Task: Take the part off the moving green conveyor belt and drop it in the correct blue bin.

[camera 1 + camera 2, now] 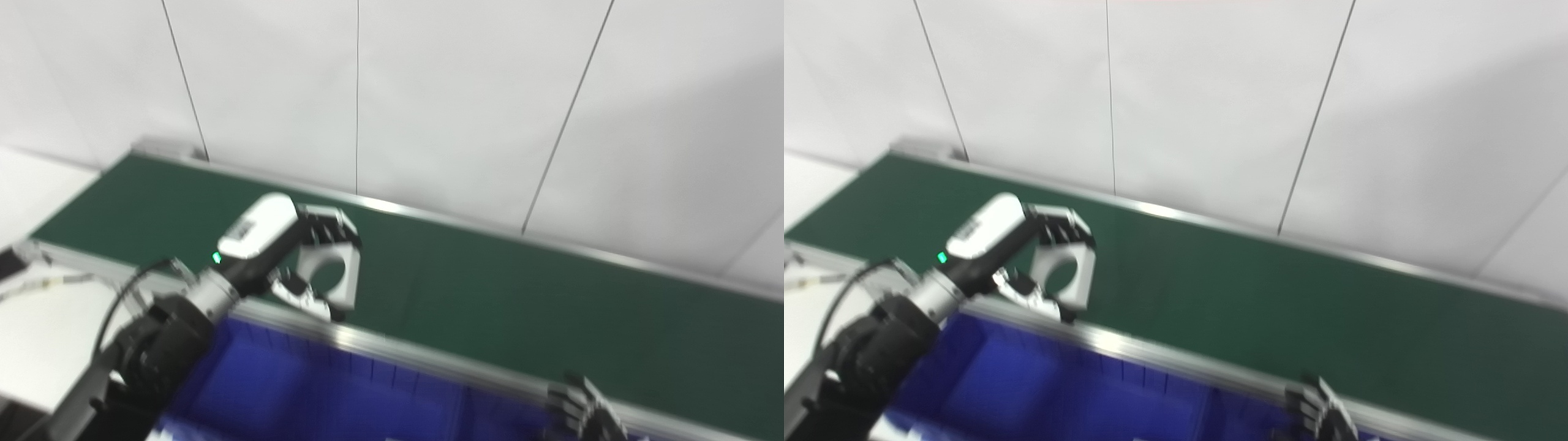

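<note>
White wall panels with thin dark seams stood behind the green conveyor belt (490, 294), which ran diagonally from upper left to lower right with a silver rail along its near edge. Part (331, 269), a white blocky piece with a round hole through it, was off the belt surface and held in the left hand (294, 257), hole face turned roughly toward the camera, its longer side running top to bottom. Fingers (327, 228) curled over the top of the part and the thumb sat low by its bottom edge, so the hand was closed on it, a pinch across the long axis. The part hung over the near side of the belt, just above and beyond the rail; the blue bin (294, 380) lay directly below and toward the robot from it, so the coming move looked like a short pull back over the rail and a release. Dividers showed in the bin but which compartment was correct could not be told; frames were blurred. Right hand (582, 413) sat low at the bottom edge near the rail, well apart from the part, mostly cropped; whether its fingers were spread or curled could not be told. Left hand was clearly the nearer.
</note>
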`<state>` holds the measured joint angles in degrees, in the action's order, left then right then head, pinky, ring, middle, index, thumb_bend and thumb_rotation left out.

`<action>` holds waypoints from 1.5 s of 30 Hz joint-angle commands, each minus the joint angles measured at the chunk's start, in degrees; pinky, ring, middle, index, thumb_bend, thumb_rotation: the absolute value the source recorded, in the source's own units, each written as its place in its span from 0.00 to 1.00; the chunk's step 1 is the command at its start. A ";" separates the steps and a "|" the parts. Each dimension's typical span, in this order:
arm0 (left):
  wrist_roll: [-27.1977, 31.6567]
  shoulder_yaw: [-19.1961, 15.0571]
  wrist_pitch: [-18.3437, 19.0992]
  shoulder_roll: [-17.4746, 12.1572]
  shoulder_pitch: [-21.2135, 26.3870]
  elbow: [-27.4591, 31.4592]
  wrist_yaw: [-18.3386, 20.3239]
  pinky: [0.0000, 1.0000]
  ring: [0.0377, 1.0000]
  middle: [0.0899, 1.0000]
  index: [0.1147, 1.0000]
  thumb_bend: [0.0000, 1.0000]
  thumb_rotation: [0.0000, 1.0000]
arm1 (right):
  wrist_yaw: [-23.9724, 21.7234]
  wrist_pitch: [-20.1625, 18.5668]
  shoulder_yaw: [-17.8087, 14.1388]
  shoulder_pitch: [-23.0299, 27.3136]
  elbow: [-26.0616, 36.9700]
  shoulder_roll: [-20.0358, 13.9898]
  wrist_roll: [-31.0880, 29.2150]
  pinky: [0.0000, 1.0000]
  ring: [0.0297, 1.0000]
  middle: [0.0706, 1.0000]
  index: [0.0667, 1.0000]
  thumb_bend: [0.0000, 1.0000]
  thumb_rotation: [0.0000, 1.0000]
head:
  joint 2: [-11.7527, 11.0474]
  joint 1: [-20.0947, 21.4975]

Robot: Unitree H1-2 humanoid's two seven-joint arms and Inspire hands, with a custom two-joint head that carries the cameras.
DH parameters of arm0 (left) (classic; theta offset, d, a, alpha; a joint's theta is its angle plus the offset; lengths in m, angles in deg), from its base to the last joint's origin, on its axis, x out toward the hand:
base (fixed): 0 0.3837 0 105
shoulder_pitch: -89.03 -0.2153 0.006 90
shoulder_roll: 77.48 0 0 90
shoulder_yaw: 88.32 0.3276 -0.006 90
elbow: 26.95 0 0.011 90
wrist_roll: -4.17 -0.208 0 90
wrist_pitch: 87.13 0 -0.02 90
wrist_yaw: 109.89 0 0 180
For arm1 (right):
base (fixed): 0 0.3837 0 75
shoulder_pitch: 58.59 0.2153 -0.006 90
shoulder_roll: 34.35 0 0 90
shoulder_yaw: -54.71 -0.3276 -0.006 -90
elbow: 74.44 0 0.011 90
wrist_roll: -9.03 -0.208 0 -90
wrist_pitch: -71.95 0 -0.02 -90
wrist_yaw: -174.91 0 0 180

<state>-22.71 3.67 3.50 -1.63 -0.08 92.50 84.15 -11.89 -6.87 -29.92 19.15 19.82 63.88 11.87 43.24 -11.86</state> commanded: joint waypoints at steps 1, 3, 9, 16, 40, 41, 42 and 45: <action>1.58 -0.64 -0.86 -1.93 -0.85 3.46 1.60 0.37 0.41 0.45 0.48 0.47 0.00 | -0.30 -0.67 -0.81 1.55 1.16 -0.51 -1.45 0.65 0.70 0.74 0.84 0.58 0.52 | 1.03 -0.46; 2.36 -0.18 -0.45 -1.62 -2.43 4.88 3.15 0.35 0.41 0.45 0.49 0.47 0.00 | -0.68 -0.92 -1.25 2.06 0.99 -0.75 -2.39 0.65 0.70 0.74 0.83 0.59 0.53 | 2.38 -1.61; 1.66 1.87 -0.16 0.52 -5.69 5.22 5.49 0.33 0.40 0.46 0.49 0.47 0.00 | -1.34 -2.33 -2.10 2.55 2.11 -1.65 -3.76 0.66 0.68 0.72 0.82 0.62 0.53 | 4.81 -3.81; 1.06 3.67 -0.55 4.32 -7.65 1.14 5.12 0.37 0.41 0.45 0.47 0.48 0.00 | -1.87 -5.02 -2.85 2.27 4.09 -2.39 -4.74 0.66 0.69 0.72 0.82 0.62 0.53 | 5.37 -4.09; 1.72 10.79 -13.53 14.63 0.10 -34.16 -3.45 0.36 0.41 0.46 0.47 0.48 0.00 | -1.81 -4.05 -2.73 0.08 4.62 -2.59 -3.44 0.65 0.70 0.73 0.82 0.63 0.53 | 3.10 0.71; 1.43 11.05 -13.53 14.64 0.27 -34.65 -3.64 0.36 0.41 0.46 0.47 0.48 0.00 | -1.86 -3.85 -2.72 0.07 4.50 -2.60 -3.48 0.65 0.70 0.73 0.82 0.64 0.54 | 3.10 0.71; 1.22 11.30 -14.02 14.60 0.44 -35.28 -3.97 0.36 0.41 0.45 0.47 0.47 0.00 | -1.88 -3.84 -2.71 0.06 4.47 -2.59 -3.51 0.65 0.70 0.73 0.82 0.64 0.54 | 3.25 0.66; 0.77 11.92 -14.85 14.43 0.79 -36.20 -4.65 0.37 0.41 0.45 0.47 0.48 0.00 | -1.83 -4.11 -2.71 0.00 4.65 -2.51 -3.53 0.65 0.69 0.73 0.82 0.64 0.54 | 3.16 0.80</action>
<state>-21.77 15.80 -8.72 12.86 -1.08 55.60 81.15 -13.52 -12.42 -32.48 18.70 22.48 61.60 8.68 46.32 -10.99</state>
